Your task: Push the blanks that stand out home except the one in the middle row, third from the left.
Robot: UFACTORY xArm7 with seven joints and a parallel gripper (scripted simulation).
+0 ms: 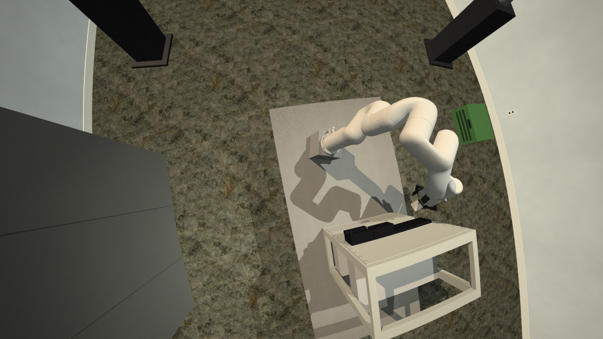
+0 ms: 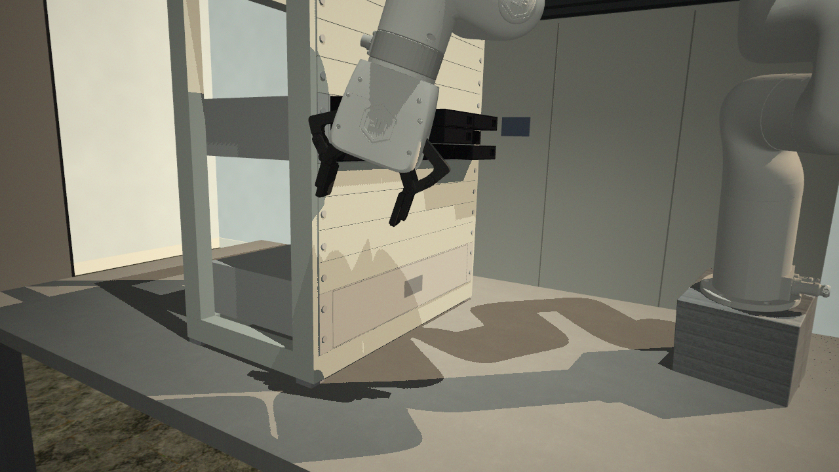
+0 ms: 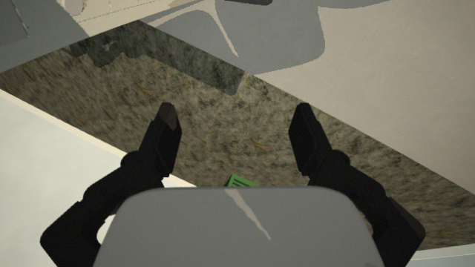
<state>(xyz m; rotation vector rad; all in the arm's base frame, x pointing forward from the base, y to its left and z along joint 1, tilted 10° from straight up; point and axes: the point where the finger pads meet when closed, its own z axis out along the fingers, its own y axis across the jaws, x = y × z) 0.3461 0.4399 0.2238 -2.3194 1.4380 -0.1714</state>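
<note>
The cream rack (image 1: 421,248) (image 2: 387,263) stands on the table (image 1: 295,139) (image 2: 586,410). Its black storage chassis sits in the upper part of the front. Black drive blanks (image 1: 358,235) (image 2: 469,121) stand out from the front, stacked in three rows in the side view. From above, the leftmost ones stand out farthest. My gripper (image 1: 421,197) (image 2: 358,206) (image 3: 235,117) is open and empty. It hangs fingers-down just in front of the chassis, and its body hides much of the chassis front in the side view. The wrist view shows only floor, the table edge (image 3: 390,74) and a bit of a green box between the fingers.
My arm's base stands on a grey block (image 2: 739,346) on the table to the right. A green box (image 1: 472,124) (image 3: 239,182) lies on the floor beyond the table. A dark cabinet (image 1: 84,210) and two black posts (image 1: 139,37) (image 1: 463,33) stand farther off.
</note>
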